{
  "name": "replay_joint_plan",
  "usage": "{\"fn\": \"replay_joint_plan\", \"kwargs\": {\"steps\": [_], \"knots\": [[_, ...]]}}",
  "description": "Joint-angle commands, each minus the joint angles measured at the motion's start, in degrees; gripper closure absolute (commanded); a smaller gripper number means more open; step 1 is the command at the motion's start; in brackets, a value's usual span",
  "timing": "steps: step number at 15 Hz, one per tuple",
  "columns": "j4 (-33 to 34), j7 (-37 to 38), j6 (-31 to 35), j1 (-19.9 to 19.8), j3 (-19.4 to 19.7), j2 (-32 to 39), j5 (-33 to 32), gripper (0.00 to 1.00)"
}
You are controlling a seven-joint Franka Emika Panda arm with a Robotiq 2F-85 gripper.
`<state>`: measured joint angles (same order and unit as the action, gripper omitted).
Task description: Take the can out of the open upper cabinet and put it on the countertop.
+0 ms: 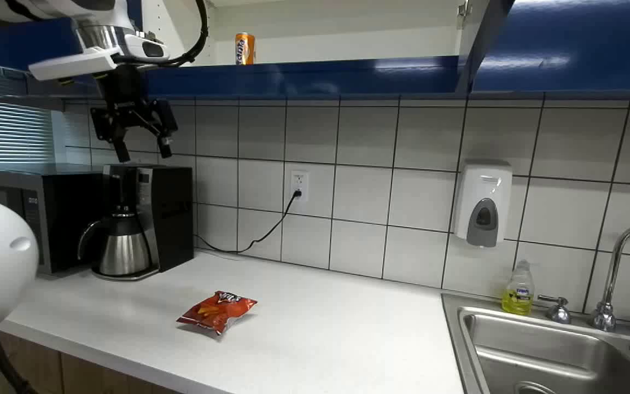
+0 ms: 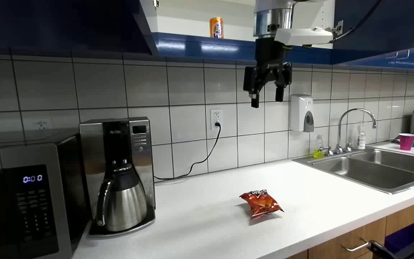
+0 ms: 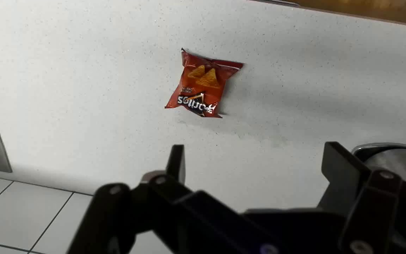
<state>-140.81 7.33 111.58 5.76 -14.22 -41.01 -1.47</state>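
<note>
One Fanta can in the upper cabinet, one gripper holding nothing

In an exterior view, we see the can standing upright behind the blue front rail, while the gripper hangs fingertips-down, lower than that rail. Should the arm reach in too low, we expect it would strike the rail. The can's foot is hidden there, so we cannot tell how deep it stands; the arm's upper part runs out of frame.

In an exterior view, the fingers stand apart with only air between them. We think an off-centre pinch could topple so slim a can or push it deeper. Set down on the Doritos bag, which lies on the tabletop, the can might tip. The coffee maker could be caught by a wide swing. The arm masks part of the cabinet's interior.

In the wrist view, we find the tabletop and the bag but no can, so it offers no aim for the grasp. A rounded silvery surface is partly covered by the gripper; we guess it is part of the coffee maker.
</note>
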Motion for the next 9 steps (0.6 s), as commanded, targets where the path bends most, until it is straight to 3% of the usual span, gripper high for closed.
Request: {"fn": "replay_joint_plan", "kwargs": {"steps": [1, 9], "knots": [[0.1, 0.5, -0.1, 0.9, 0.7, 0.2, -0.6, 0.00], [2.0, 0.5, -0.4, 0.6, 0.4, 0.4, -1.4, 0.00]]}}
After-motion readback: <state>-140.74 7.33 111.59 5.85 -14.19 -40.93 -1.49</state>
